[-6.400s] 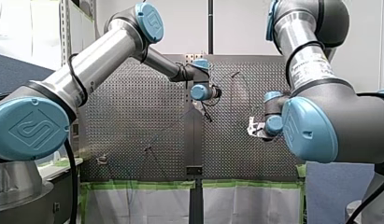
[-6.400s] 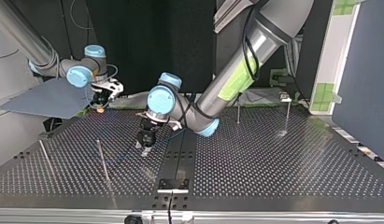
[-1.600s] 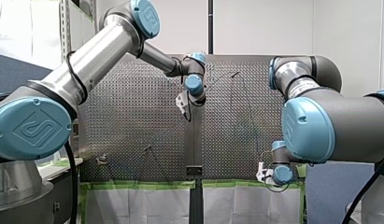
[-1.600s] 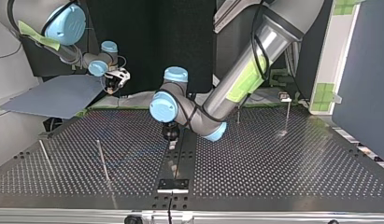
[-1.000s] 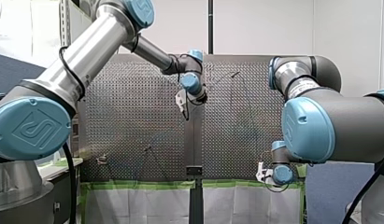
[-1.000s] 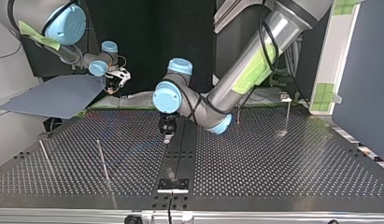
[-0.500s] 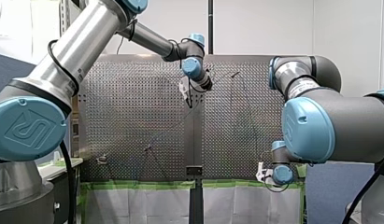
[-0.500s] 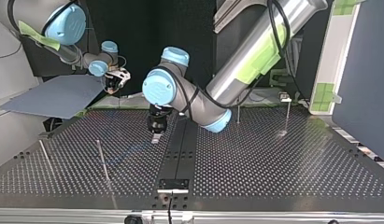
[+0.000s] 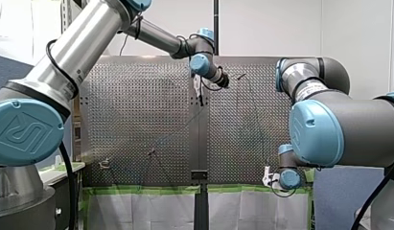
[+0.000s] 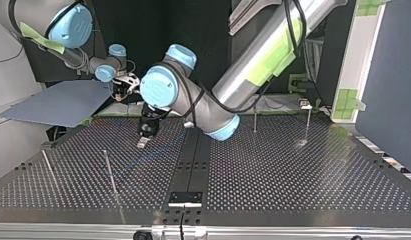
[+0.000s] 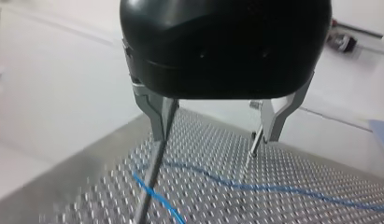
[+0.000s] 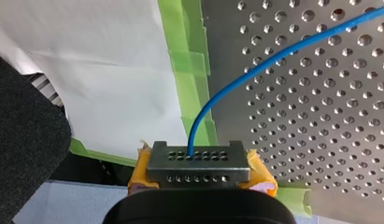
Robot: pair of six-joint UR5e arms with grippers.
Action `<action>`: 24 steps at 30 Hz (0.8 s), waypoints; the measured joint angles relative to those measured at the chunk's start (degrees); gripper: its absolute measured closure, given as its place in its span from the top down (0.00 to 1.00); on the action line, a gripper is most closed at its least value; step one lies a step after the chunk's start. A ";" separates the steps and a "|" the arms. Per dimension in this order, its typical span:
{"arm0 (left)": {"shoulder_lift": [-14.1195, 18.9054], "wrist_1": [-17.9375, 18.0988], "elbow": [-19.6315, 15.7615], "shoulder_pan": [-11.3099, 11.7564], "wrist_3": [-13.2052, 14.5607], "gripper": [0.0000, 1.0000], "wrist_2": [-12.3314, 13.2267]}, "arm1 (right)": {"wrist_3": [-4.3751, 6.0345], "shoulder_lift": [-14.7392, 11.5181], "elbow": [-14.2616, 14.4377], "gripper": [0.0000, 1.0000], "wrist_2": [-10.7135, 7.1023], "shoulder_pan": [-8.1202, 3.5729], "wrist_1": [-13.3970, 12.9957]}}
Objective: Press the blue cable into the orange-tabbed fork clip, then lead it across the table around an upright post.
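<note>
Front view. My left hand (image 9: 201, 98) hangs over the counter (image 9: 137, 105), above its dark middle strip (image 9: 198, 139), at 12 o'clock from the bracket (image 9: 199, 175) on the near edge. My right hand (image 9: 266, 178) sits low at the counter's near right corner, about 4 o'clock from the left hand. I cannot tell here how either hand's fingers stand.

Top view. Left hand points down at about 10 o'clock from the counter's middle. A faint blue cable (image 10: 137, 161) lies on the counter at 6 o'clock from it. A thin upright post (image 10: 109, 172) stands at 7 o'clock. Right hand is at 11 o'clock, by the far edge.

Left wrist view. Metal fingers (image 11: 158, 112) spread wide, nothing between them, tips clear of the surface. The cable lies on the counter ahead of the hand. One post stands just before one finger, a second beside the other.

Right wrist view. Yellow pads (image 12: 262, 175) apart, a grey metal block between them, and out of it comes the cable. From there it arcs past the green tape (image 12: 189, 60) onto the counter.
</note>
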 joint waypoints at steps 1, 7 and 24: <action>-0.01 -0.46 0.66 -0.21 0.69 1.00 0.11 | 0.00 0.00 -0.01 0.00 0.00 0.01 0.00; -0.02 -3.39 4.17 -1.24 4.16 1.00 -0.76 | -0.15 0.00 -0.02 0.00 0.00 0.12 0.14; -0.08 -5.15 9.47 -1.41 5.34 1.00 -2.67 | -0.26 0.00 -0.04 0.00 -0.01 0.39 0.18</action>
